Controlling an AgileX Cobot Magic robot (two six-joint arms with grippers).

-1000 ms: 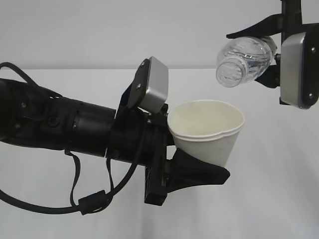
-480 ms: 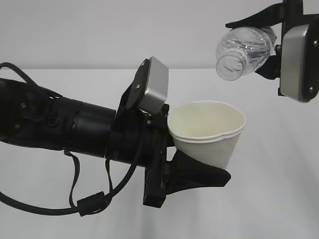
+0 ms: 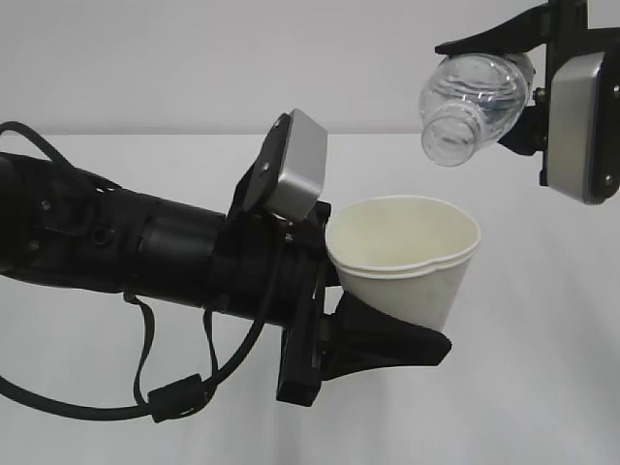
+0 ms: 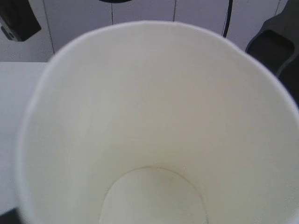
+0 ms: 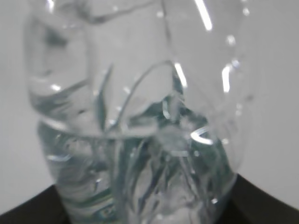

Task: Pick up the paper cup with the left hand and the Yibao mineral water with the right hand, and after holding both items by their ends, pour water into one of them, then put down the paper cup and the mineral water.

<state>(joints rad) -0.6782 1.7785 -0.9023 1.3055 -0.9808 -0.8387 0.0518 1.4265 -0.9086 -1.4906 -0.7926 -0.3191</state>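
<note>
Holding cup (image 3: 402,254) and bottle (image 3: 472,107) above a bare white table (image 3: 542,387).
Left hand (image 3: 373,291) clamps the upright cup; right hand (image 3: 504,92) clamps the bottle, mouth tilted down-left above the cup.

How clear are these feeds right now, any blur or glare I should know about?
Exterior view: even light, sharp on the paper cup and the bottle. Left wrist view: the cup's rim is soft, too close. Right wrist view: the bottle is blurred, with bright glints.

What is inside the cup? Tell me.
Nothing shows inside the cup: the left wrist view shows bare cream walls and a dry-looking bottom, its nearest edge cut off. The bottle hangs tilted above its rim.
</note>
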